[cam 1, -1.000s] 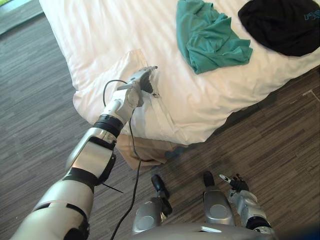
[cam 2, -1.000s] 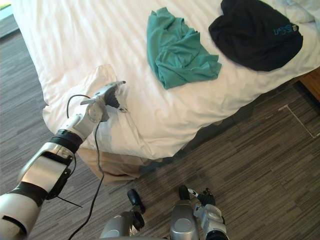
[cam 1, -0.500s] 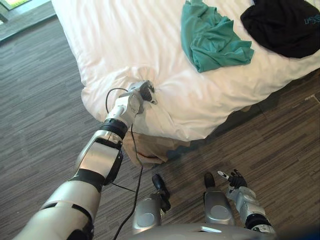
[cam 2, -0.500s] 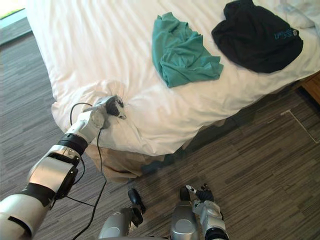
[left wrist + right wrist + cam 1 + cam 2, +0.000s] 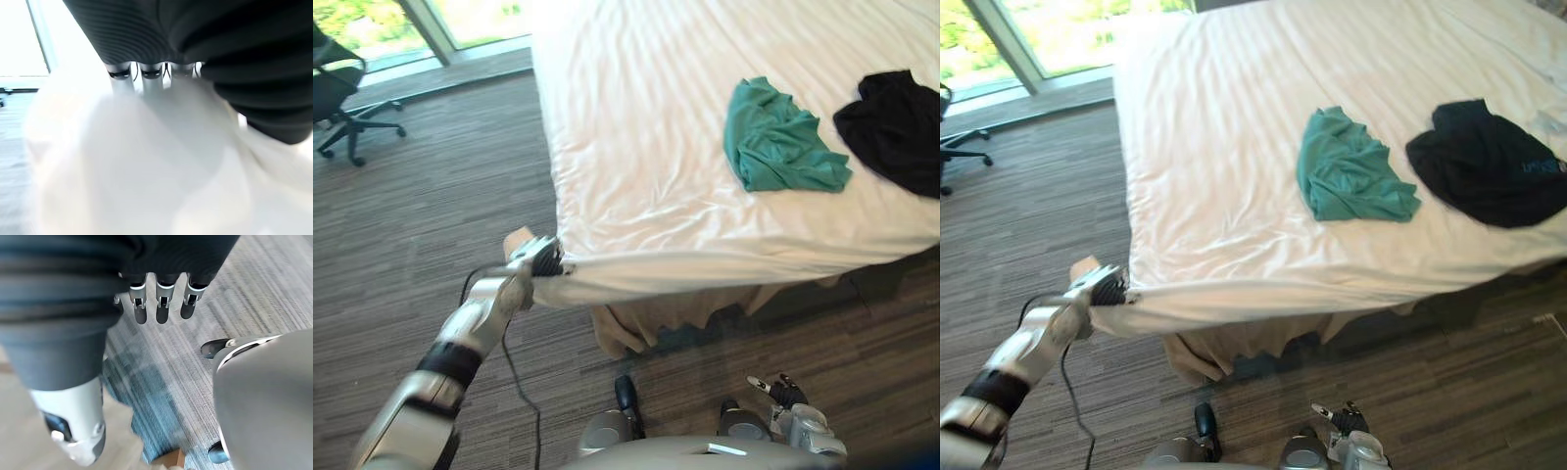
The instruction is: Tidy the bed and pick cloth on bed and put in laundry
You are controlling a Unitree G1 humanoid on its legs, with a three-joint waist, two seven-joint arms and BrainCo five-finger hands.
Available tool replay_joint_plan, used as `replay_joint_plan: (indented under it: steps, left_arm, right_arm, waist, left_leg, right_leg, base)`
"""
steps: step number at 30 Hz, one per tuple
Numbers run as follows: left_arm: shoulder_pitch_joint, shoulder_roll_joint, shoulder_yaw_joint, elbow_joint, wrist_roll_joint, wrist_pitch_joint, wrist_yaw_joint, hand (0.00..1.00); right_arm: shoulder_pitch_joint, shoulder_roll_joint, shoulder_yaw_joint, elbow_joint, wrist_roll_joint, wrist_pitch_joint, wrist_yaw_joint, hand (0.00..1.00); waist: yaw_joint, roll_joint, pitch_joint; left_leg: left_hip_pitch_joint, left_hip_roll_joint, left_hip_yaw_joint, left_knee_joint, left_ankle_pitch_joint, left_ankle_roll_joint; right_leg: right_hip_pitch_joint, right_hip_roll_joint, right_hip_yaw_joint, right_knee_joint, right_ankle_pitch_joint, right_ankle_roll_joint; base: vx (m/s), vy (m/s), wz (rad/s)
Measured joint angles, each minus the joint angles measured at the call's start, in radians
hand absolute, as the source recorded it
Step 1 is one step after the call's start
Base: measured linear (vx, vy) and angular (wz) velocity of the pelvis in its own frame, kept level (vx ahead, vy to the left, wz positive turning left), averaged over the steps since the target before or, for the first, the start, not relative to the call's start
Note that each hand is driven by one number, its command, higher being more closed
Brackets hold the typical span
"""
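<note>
A white sheet (image 5: 646, 147) covers the bed. My left hand (image 5: 540, 262) is off the bed's near corner, shut on the sheet's corner and holding it taut out over the floor. In the left wrist view its fingers (image 5: 151, 83) sink into white cloth (image 5: 146, 161). A crumpled green cloth (image 5: 778, 142) lies on the bed towards the right. Beside it, at the right edge, lies a black cloth (image 5: 896, 127). My right hand (image 5: 1342, 419) hangs low near the floor, with straight fingers (image 5: 161, 303) and nothing in it.
A beige bed skirt (image 5: 651, 313) hangs under the sheet at the near corner. A black office chair (image 5: 337, 93) stands on the striped floor at the far left, by a window (image 5: 440, 20). Open floor lies left of the bed.
My left hand has curled on the sheet's corner and drawn it left off the bed, pulling the bunched sheet flat. The camera has swung too, so the whole picture has shifted.
</note>
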Motion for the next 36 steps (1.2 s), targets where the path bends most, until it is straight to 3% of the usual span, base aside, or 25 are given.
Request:
replay_joint_plan:
  steps: [3,5,8,10,14,16,22,25,30,35,36]
  left_arm:
    - [0.148,-0.009,0.130,-0.066,-0.040,0.006,-0.007,0.00]
    - [0.203,-0.031,0.208,-0.070,-0.058,0.017,-0.003,0.00]
    - [0.294,-0.096,0.308,-0.069,-0.089,0.040,0.037,0.00]
    - [0.342,-0.150,0.347,-0.060,-0.099,0.040,0.040,0.00]
    - [0.417,-0.246,0.391,0.016,-0.127,0.062,0.039,0.00]
    - [0.450,-0.314,0.436,0.055,-0.171,0.073,0.038,0.00]
    - [0.467,-0.573,0.551,0.243,-0.411,0.082,0.073,0.00]
    - [0.418,-0.653,0.598,0.350,-0.532,0.082,0.107,0.00]
    - [0.367,-0.707,0.633,0.426,-0.568,0.080,0.150,0.00]
    - [0.354,-0.693,0.631,0.473,-0.597,0.070,0.196,0.00]
    - [0.354,-0.693,0.624,0.473,-0.606,0.071,0.217,0.00]
  right_arm:
    - [0.023,0.000,0.004,0.002,-0.007,0.002,0.015,0.00]
    - [0.030,-0.001,0.003,0.001,-0.008,0.002,0.017,0.00]
    - [0.040,-0.001,-0.001,0.002,-0.008,0.003,0.023,0.00]
    - [0.039,-0.001,-0.005,0.001,-0.008,0.003,0.028,0.00]
    - [0.037,0.002,-0.047,-0.001,0.016,0.004,0.035,0.00]
    - [0.041,0.001,-0.103,-0.007,0.105,0.004,0.030,0.00]
    - [0.100,0.024,-0.195,-0.117,0.308,-0.007,0.014,0.00]
    - [0.128,0.045,-0.259,-0.153,0.364,-0.022,-0.004,0.00]
    - [0.118,0.036,-0.418,-0.224,0.368,-0.024,-0.074,0.00]
    - [0.044,-0.046,-0.563,-0.211,0.349,-0.035,-0.186,0.00]
    - [0.025,-0.053,-0.569,-0.292,0.352,-0.030,-0.209,0.00]
  waist:
    - [0.040,-0.012,-0.026]
    - [0.042,-0.022,-0.045]
    - [0.084,-0.045,-0.060]
    - [0.091,-0.056,-0.061]
    - [0.094,-0.071,-0.060]
    - [0.095,-0.077,-0.060]
    - [0.092,-0.087,-0.065]
    - [0.087,-0.102,-0.064]
    - [0.065,-0.120,-0.072]
    - [0.061,-0.123,-0.074]
    - [0.053,-0.121,-0.075]
  left_leg:
    - [-0.005,-0.003,-0.047,0.000,-0.007,-0.007]
    - [-0.024,-0.009,-0.080,0.000,-0.006,-0.006]
    - [-0.033,-0.026,-0.124,0.000,0.001,0.000]
    - [-0.033,-0.039,-0.144,0.000,0.000,0.001]
    - [-0.033,-0.051,-0.163,0.000,-0.005,0.002]
    - [-0.030,-0.051,-0.159,0.000,-0.012,0.000]
    - [0.021,-0.038,-0.101,-0.001,-0.046,-0.009]
    - [0.039,-0.028,-0.065,-0.001,-0.062,-0.018]
    - [0.040,-0.025,-0.034,-0.001,-0.082,-0.021]
    - [0.052,-0.028,-0.041,0.000,-0.089,-0.022]
    - [0.048,-0.029,-0.044,0.000,-0.089,-0.021]
  right_leg:
    - [0.035,0.004,-0.043,-0.025,-0.015,-0.008]
    - [0.042,0.004,-0.074,-0.036,-0.019,-0.006]
    - [0.067,0.003,-0.114,-0.055,-0.020,-0.005]
    - [0.083,-0.003,-0.132,-0.060,-0.020,-0.005]
    - [0.106,-0.006,-0.148,-0.074,-0.019,-0.003]
    - [0.111,-0.006,-0.148,-0.075,-0.021,-0.007]
    - [0.134,-0.007,-0.116,-0.074,-0.025,-0.014]
    - [0.132,-0.005,-0.086,-0.074,-0.027,-0.017]
    - [0.120,-0.007,-0.055,-0.070,-0.027,-0.017]
    - [0.114,-0.009,-0.051,-0.041,-0.026,-0.019]
    - [0.107,-0.010,-0.050,-0.033,-0.026,-0.018]
  base:
    - [0.00,-0.017,0.42]
    - [0.02,-0.028,0.58]
    - [0.08,-0.022,0.38]
    - [0.08,-0.016,0.32]
    - [0.09,-0.031,0.26]
    - [0.05,-0.036,0.05]
    - [0.05,-0.046,-0.24]
    - [0.03,-0.041,-0.34]
    - [0.05,-0.036,-0.21]
    - [0.10,-0.018,0.02]
    - [0.07,-0.019,0.06]
